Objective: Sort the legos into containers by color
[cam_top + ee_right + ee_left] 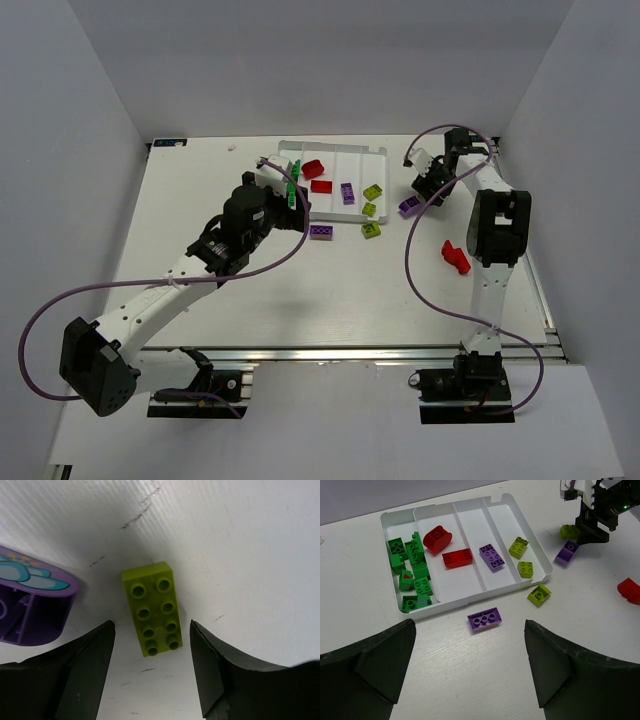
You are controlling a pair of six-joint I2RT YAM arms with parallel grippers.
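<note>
Right pincer (151, 639) hangs low over the table (330, 290) near the far right corner. It is released, its fingers (80, 670) spread to either side of a yellow-green brick (150, 602) that lies flat with its studs up, and neither finger touches it. Just beside that brick rests a purple piece (35, 605) with a pale blue print, tipped so its hollow side shows. The right arm (492, 235) stands up from the near edge, reaches toward the far edge and bends leftward at the wrist.

The left pincer (470, 647) is released as well, fingers wide with nothing between them. It hovers by the near left corner of the tray (335, 148), which sits at the middle of the far edge. The left arm (170, 290) stretches on a diagonal from the near left corner of the table toward it.

Inside the tray, going left to right:
- The first compartment holds a cluster of green bricks (412, 570).
- The second holds a rounded red piece (437, 539) and a red brick (457, 558).
- The third holds a purple brick (491, 556).
- The fourth holds two yellow-green blocks (518, 547).

Outside the tray, a long purple brick (484, 618) lies just beside its near wall. A lime brick (539, 594) lies at its near right corner. A loose red piece (455, 257) lies well apart, toward the right edge.
</note>
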